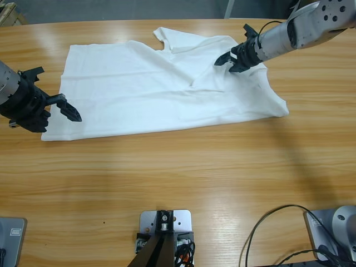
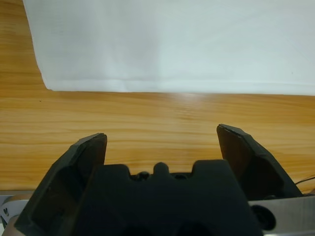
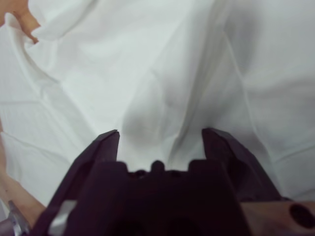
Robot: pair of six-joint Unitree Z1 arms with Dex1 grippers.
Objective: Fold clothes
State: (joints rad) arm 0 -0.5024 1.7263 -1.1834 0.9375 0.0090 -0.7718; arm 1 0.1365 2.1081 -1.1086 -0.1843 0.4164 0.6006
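A white T-shirt [image 1: 161, 92] is spread across the upper half of the high view on the wooden table [image 1: 183, 178], its right part rumpled. The left gripper [image 1: 65, 108] is seen at the left edge, over the shirt's lower left corner. In the left wrist view that gripper [image 2: 162, 140] is shown wide open and empty above bare wood, the hem [image 2: 177, 88] lying beyond it. The right gripper [image 1: 229, 60] is placed at upper right on creased cloth. The right wrist view shows its jaws parted, with folds [image 3: 162, 108] between them and nothing gripped.
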